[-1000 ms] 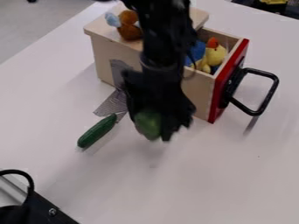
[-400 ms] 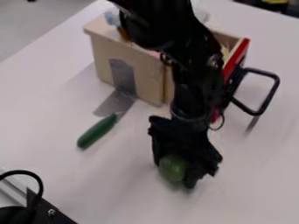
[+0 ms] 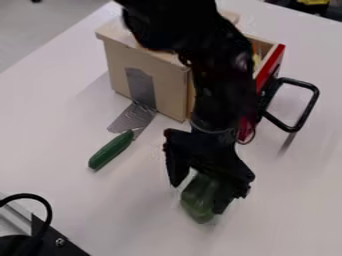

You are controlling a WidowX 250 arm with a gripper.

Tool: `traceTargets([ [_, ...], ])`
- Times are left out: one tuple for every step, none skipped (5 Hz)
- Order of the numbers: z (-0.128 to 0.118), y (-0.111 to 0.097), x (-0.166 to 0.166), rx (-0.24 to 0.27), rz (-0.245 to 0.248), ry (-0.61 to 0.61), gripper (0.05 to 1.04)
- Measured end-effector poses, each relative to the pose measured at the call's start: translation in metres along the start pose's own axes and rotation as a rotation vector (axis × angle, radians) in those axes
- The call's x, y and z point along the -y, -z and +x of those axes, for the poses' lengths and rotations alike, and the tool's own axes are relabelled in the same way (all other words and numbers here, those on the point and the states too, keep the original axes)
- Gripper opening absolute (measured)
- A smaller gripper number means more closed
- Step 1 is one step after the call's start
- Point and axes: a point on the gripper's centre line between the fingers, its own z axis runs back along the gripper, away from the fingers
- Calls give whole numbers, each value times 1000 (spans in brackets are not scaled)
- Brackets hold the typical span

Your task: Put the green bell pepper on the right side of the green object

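Green bell pepper [image 3: 199, 199] seen at near part of desk [image 3: 290, 195], to the right of and nearer than green object [image 3: 111, 150]. Fingers [image 3: 176, 167] of gripper [image 3: 197, 199] held apart, pepper between them. Wooden box [image 3: 171, 95] noted farther back, red-fronted drawer [image 3: 270, 62] at its right.

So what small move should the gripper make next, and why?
Probably ease straight up: the gripper looks open, with a gap along one side of the green bell pepper, which seems to rest on the table, already right of the green object.
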Motion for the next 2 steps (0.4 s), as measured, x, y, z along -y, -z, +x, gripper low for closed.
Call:
traceTargets([
  [-9,-27,2,41,12,-5,999],
  [-9,-46,6,77,25,10,999],
])
